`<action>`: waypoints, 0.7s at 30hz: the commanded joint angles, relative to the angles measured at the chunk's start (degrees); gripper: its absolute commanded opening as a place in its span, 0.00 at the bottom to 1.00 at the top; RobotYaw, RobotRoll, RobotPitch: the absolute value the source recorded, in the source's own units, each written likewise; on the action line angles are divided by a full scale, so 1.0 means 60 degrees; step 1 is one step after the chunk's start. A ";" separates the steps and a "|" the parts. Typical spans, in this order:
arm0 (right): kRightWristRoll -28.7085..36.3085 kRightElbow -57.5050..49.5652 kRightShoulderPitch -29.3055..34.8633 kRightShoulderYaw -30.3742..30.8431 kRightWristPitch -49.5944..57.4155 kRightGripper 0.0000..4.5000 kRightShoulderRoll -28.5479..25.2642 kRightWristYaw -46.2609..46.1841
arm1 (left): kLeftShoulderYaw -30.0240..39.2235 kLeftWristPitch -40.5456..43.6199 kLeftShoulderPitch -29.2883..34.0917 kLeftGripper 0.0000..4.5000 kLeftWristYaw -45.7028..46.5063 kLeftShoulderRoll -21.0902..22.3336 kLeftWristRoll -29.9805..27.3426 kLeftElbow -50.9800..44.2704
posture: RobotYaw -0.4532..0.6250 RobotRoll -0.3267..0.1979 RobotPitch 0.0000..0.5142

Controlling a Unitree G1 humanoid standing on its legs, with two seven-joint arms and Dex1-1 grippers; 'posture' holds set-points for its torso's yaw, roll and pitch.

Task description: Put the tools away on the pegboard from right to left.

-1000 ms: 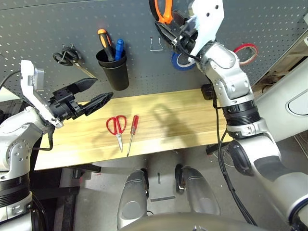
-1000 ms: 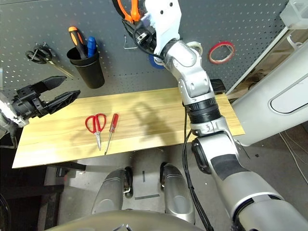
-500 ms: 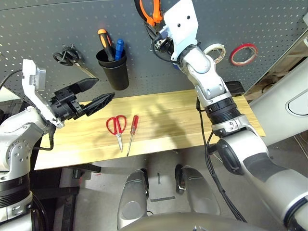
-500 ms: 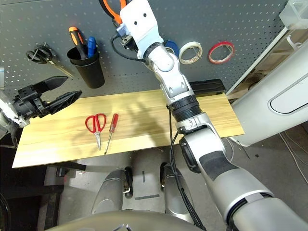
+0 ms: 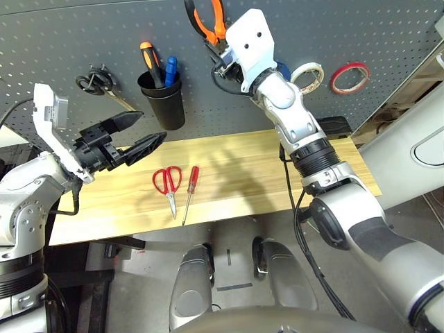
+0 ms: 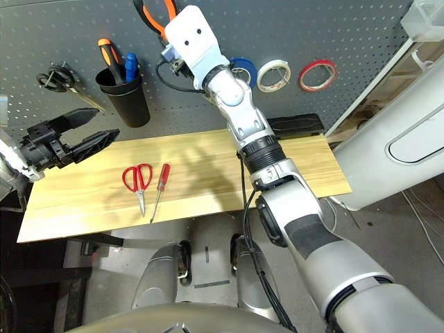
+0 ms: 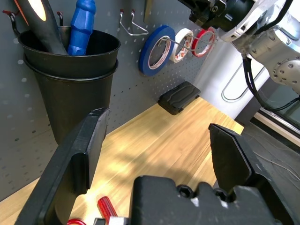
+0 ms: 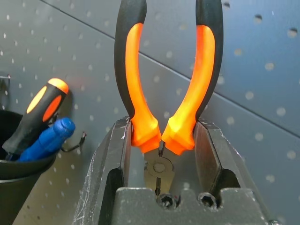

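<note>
Your left pincer (image 5: 132, 139) hangs wide open above the left end of the desk (image 5: 277, 173), holding nothing, its black fingers pointing toward the black cup (image 5: 163, 100). On the pegboard (image 5: 55, 41) behind it hang the black-handled scissors (image 5: 94, 82); the cup carries an orange-and-black handle and a blue one. Below, on the pale wood, the red-handled scissors (image 5: 168, 184) lie just beside the slim red-handled screwdriver (image 5: 190, 191), blades and tip pointing toward you.

Higher up, your right pincer (image 8: 159, 154) is clamped on the orange-and-black-handled pliers (image 8: 166, 70) near their pivot, handles spread upward against the dark grey panel, between the cup and the tape rolls. Further right, the blue tape roll (image 7: 154, 49), the white roll (image 5: 307, 75) and the thin red tape ring (image 5: 349, 76) hang in a row. A black pad (image 7: 178, 97) sits at the desk's back edge below them. A white cabinet (image 5: 416, 139) stands at far right.
</note>
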 commanded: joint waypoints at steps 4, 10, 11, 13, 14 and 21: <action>-0.0107 0.0595 -0.0371 -0.0041 -0.0543 0.45 -0.0003 -0.0166 | -0.0115 -0.0024 0.0010 1.00 0.0002 -0.0045 -0.0052 -0.0207 | 0.46 0.62 0.20; -0.0174 0.1027 -0.0494 -0.0029 -0.0847 0.45 -0.0045 -0.0194 | -0.0097 -0.0028 0.0022 1.00 0.0021 -0.0046 -0.0055 -0.0230 | 0.47 0.62 0.20; -0.0176 0.1121 -0.0516 -0.0043 -0.0894 0.45 -0.0041 -0.0201 | -0.0097 -0.0018 0.0030 1.00 0.0029 -0.0049 -0.0063 -0.0249 | 0.47 0.62 0.20; -0.0138 0.1327 -0.0558 -0.0085 -0.0977 0.45 -0.0023 -0.0204 | -0.0101 -0.0003 0.0048 1.00 0.0046 -0.0058 -0.0075 -0.0288 | 0.47 0.62 0.20; -0.0115 0.1398 -0.0571 -0.0103 -0.1003 0.45 -0.0011 -0.0202 | -0.0097 0.0000 0.0058 1.00 0.0049 -0.0059 -0.0080 -0.0300 | 0.47 0.62 0.20; -0.0022 0.2326 -0.0645 -0.0266 -0.1429 0.45 0.0087 -0.0287 | -0.0095 0.0034 0.0059 1.00 0.0061 -0.0053 -0.0116 -0.0353 | 0.48 0.62 0.20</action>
